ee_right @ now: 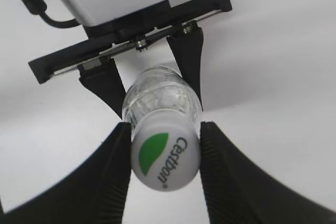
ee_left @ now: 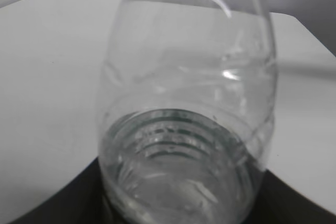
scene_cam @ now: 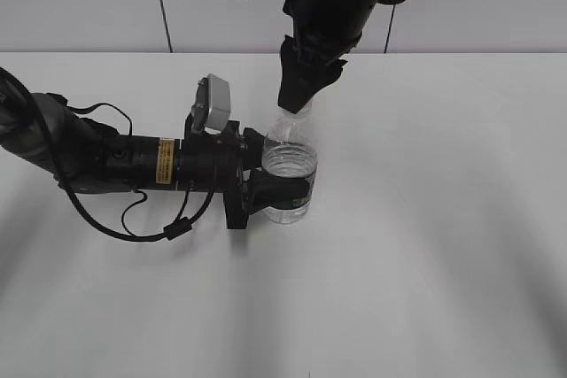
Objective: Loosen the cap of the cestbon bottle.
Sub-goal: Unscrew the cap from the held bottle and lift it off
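The cestbon bottle [scene_cam: 290, 170] stands upright on the white worktop [scene_cam: 425, 245], held from two directions at once. The left gripper [scene_cam: 279, 190] reaches in level with the worktop and its black fingers [scene_cam: 266, 192] are closed around the lower body of the bottle, one on each side, so the bottle sits squarely between them. In the left wrist view the clear ribbed body [ee_left: 186, 129] fills the middle of the picture, with water pooled in the lower part and only the dark edges of the gripper showing at the bottom corners. The right gripper [scene_cam: 299, 99] comes down from above, and its fingers [ee_right: 113, 171] close on the cap [ee_right: 165, 153], one pressing each side of it. In the right wrist view the cap lies directly between those two fingers, white with a green leaf mark and the printed brand name on top, and the bottle's shoulder [ee_right: 160, 93] shows just beyond it, flanked farther down by the left gripper's two fingers [ee_right: 190, 61]. Whether the cap sits fully seated on the neck is hard to judge, because the fingers cover its rim. The left arm [scene_cam: 97, 152] lies low along the worktop with its cables looping beside it.
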You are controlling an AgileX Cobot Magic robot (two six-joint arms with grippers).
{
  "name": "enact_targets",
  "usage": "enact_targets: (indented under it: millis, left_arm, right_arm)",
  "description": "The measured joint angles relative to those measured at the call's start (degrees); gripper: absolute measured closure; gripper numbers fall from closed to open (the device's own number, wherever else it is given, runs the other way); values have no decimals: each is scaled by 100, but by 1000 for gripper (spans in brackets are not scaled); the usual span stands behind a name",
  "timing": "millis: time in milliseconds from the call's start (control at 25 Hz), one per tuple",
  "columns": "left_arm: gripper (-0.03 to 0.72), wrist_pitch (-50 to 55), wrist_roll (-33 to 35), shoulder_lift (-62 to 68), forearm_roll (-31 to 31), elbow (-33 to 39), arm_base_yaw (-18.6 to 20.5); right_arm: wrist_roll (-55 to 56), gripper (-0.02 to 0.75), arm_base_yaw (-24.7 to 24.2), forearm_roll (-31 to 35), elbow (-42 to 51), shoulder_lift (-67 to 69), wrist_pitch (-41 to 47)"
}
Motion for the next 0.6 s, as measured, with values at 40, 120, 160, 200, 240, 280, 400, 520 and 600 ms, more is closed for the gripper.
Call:
enact_targets:
  millis: [40, 120, 160, 200, 240, 280, 400, 520, 600]
  left_arm:
    - [307, 0, 0, 0, 7, 0, 0]
    - [307, 0, 0, 0, 20, 0, 0]
    - [307, 0, 0, 0, 33, 0, 0]
    - [307, 0, 0, 0, 49, 0, 0]
    - [307, 0, 0, 0, 63, 0, 0]
    - [307, 0, 0, 0, 77, 0, 0]
    - [307, 0, 0, 0, 120, -5, 10]
    - [307, -5, 0, 0, 132, -5, 10]
    - [307, -5, 0, 0, 148, -5, 10]
  right_arm:
    - [-293, 429, 0, 8, 0, 0, 8]
    - [-842, 430, 0, 1, -5, 0, 15]
    - [-1129, 430, 0, 6, -5, 0, 21]
    - [-1396, 430, 2, 6, -5, 0, 27]
    - [-1607, 430, 7, 6, -5, 0, 27]
    - [-1831, 430, 13, 12, -5, 0, 27]
    - [-2391, 430, 13, 16, -5, -5, 38]
    - [-2937, 430, 13, 16, -5, -9, 49]
    - [-3268, 430, 13, 16, -5, -9, 49]
